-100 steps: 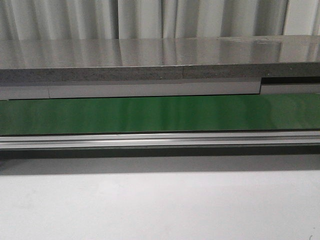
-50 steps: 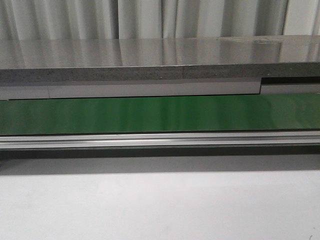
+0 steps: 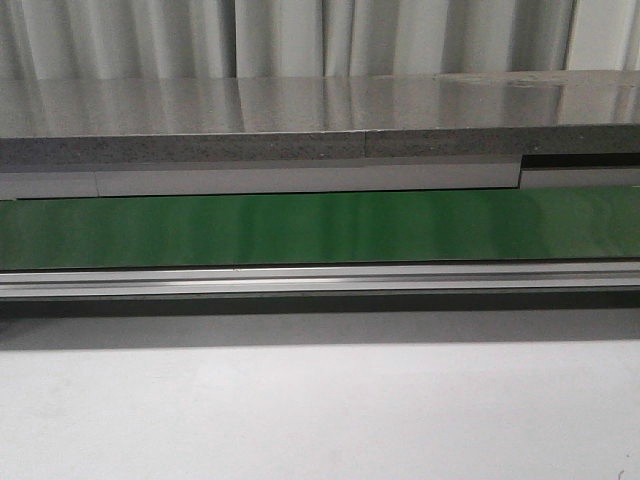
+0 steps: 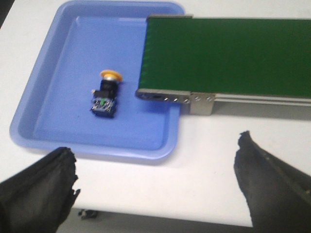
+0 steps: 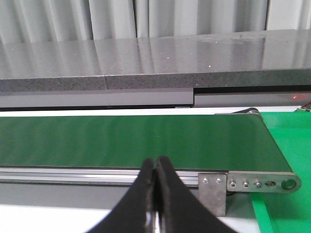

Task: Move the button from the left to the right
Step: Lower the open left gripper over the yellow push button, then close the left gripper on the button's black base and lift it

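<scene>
The button [image 4: 106, 93] lies on its side in a blue tray [image 4: 34, 111], its yellow-orange cap toward the tray's far side and its black body toward me. My left gripper [image 4: 155, 155] is open wide and empty, its black fingers [image 4: 39, 187] apart over the white table just outside the tray's near rim. My right gripper [image 5: 156, 165] is shut and empty, its tips before the conveyor's metal rail. The green conveyor belt [image 4: 228, 53] ends over the tray's edge. Neither the button nor a gripper shows in the front view.
The green belt [image 3: 320, 228] runs across the front view with a metal rail [image 3: 320, 280] before it and a grey counter [image 3: 320, 120] behind. In the right wrist view the belt's end bracket [image 5: 252, 183] adjoins a green surface [image 5: 286, 213].
</scene>
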